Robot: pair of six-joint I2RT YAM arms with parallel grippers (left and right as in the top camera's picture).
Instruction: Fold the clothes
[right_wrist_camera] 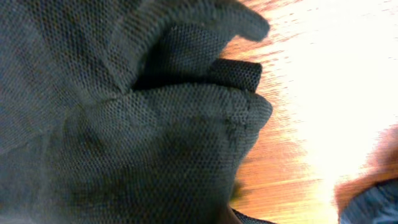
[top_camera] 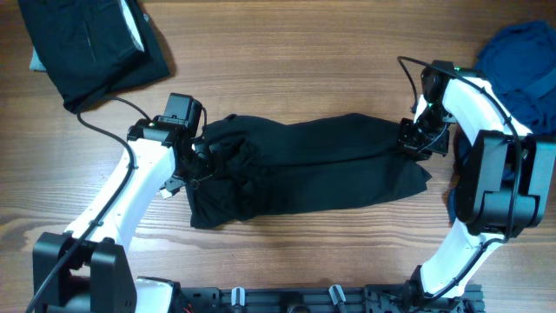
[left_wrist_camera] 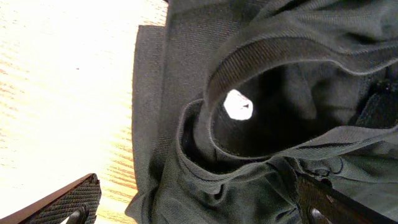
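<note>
Shirt, black: nearest item, its weave filling about the left two thirds of the right wrist view, bunched in folds over the wood. From overhead the shirt lies crosswise at mid-table, between the two arms, crumpled at its left end and smoother toward the right.

Table: wood-grain top, carrying all garments.

Black garment: folded, at the far left corner, well apart from the shirt; a pale patch shows at its upper edge.

Blue garment: heaped at the far right edge, partly out of view, just behind the right arm.

Left gripper: over the crumpled left end of the shirt. In the left wrist view the left gripper is spread wide, one finger above bare wood beside the hem, the other above the cloth; nothing pinched.

Right gripper: at the shirt's right end, jaws pressed together, pinching the fabric there; fingers themselves hidden by cloth in its own view.

Collar: ribbed band, curving into an open loop.

Logo: small white round mark, seen inside the collar opening; lettering too small to tell.
</note>
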